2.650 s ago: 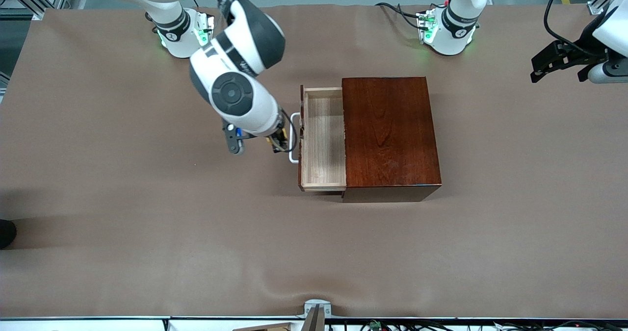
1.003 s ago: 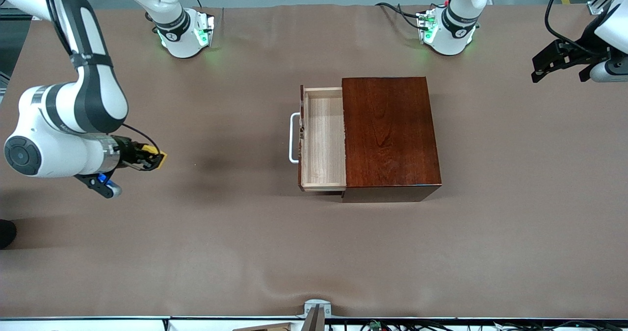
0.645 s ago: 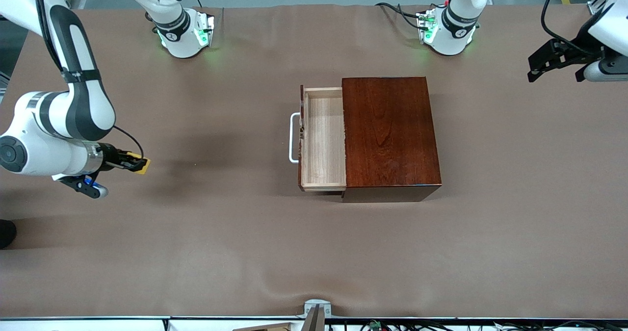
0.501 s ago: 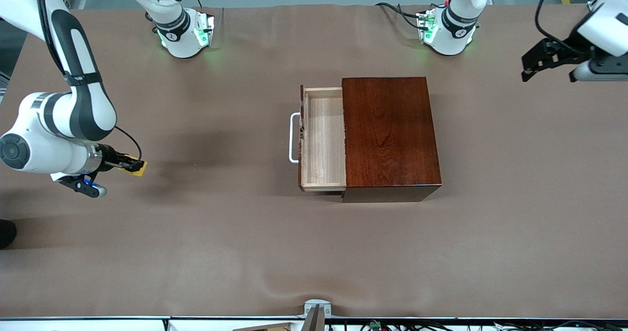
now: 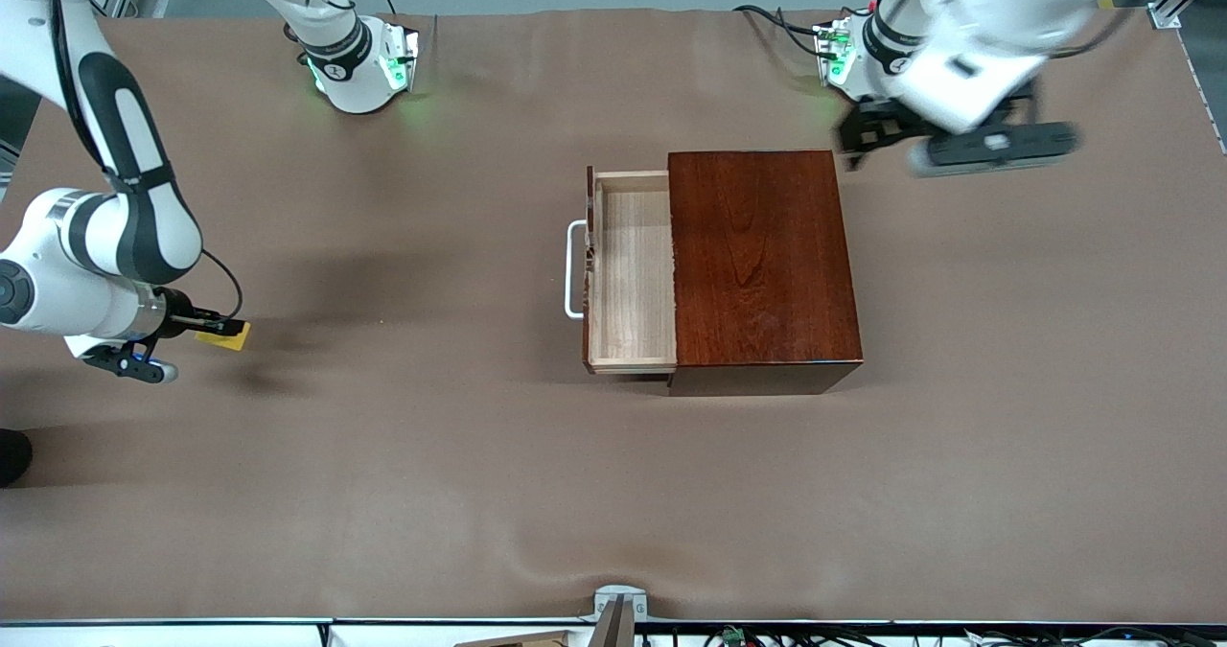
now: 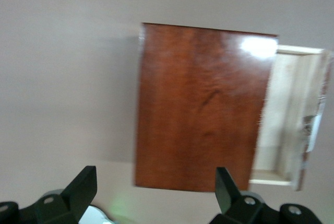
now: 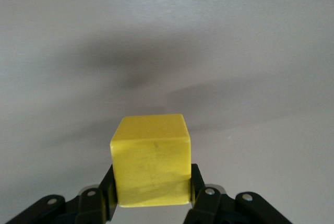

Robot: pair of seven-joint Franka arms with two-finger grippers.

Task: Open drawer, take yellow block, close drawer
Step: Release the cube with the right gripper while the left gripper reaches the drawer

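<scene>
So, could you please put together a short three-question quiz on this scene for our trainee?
1. True or false: the drawer of the wooden box is pulled out.
2. Which hand holds the yellow block? A) left B) right C) neither
3. Fill in: the left hand, fingers apart, is over the table near the box's ____ arm end.

Key:
1. True; its tray shows no contents.
2. B; the right hand grips it over the table at the right arm's end.
3. Left.

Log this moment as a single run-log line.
drawer: open, tray bare | yellow block: held in right claw over table | left claw: open, above wooden box | close drawer: not yet done
</scene>
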